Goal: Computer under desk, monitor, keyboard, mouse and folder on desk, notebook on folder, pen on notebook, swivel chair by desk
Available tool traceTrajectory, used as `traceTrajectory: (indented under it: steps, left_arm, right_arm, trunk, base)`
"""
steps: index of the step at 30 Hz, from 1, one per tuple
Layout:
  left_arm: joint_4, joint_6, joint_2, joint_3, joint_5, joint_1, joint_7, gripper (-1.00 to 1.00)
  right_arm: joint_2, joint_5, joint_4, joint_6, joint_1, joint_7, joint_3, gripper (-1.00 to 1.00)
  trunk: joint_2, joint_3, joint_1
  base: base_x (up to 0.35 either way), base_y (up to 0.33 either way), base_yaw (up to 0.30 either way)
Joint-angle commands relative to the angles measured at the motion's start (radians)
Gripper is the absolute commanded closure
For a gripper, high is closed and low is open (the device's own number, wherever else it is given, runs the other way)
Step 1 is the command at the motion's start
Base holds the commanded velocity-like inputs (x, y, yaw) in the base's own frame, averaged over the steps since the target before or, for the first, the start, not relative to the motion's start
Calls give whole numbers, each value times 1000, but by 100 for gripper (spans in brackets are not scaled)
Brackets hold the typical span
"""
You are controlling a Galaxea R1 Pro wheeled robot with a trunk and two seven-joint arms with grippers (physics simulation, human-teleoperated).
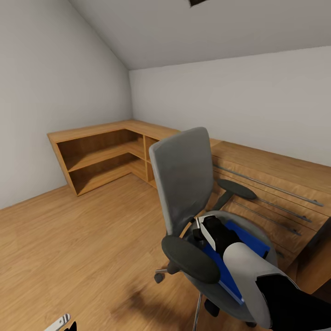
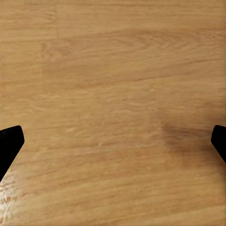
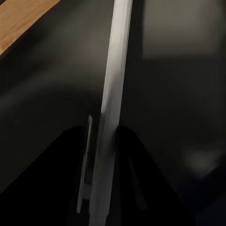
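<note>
The blue folder [image 1: 243, 243] is lying on the seat of the swivel chair [image 1: 184, 184], with the right claw [image 1: 212, 232] reaching across it to its far side, its fingers around a pale strip. The left claw [image 2: 113, 141] is hanging wide apart over the wood floor [image 1: 78, 243].

Readable text: none in any view.
Swivel chair [image 1: 193, 193]: plain grey back and seat, dark armrests, no brand mark or label.
Folder [image 1: 248, 241]: plain blue cover with a white edge, no title or sticker legible.
Corner shelf unit [image 1: 99, 154]: bare wood, no lettering or numbers.
Drawer fronts [image 1: 271, 193]: wood with metal bar handles, no markings.
Walls [image 1: 239, 101]: blank, no signs.
Floor [image 2: 113, 94]: wood grain only, no print.
Right wrist view: dark surfaces and a pale strip [image 3: 113, 108], no characters discernible.
</note>
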Motion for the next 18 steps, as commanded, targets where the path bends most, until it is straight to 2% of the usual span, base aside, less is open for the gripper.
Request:
traceTrajectory:
  steps: [1, 18]
  left_arm:
    - [-1, -2, 0, -2, 11, 0, 3, -100]
    - [-1, -2, 0, -2, 11, 0, 3, -100]
  right_arm:
    - [-1, 10, 16, 7, 0, -1, 4, 100]
    - [-1, 10, 18, 5, 0, 0, 4, 100]
  trunk:
    - [0, -1, 0]
    - [0, -1, 0]
  base:
    - [0, 0, 0]
    - [0, 0, 0]
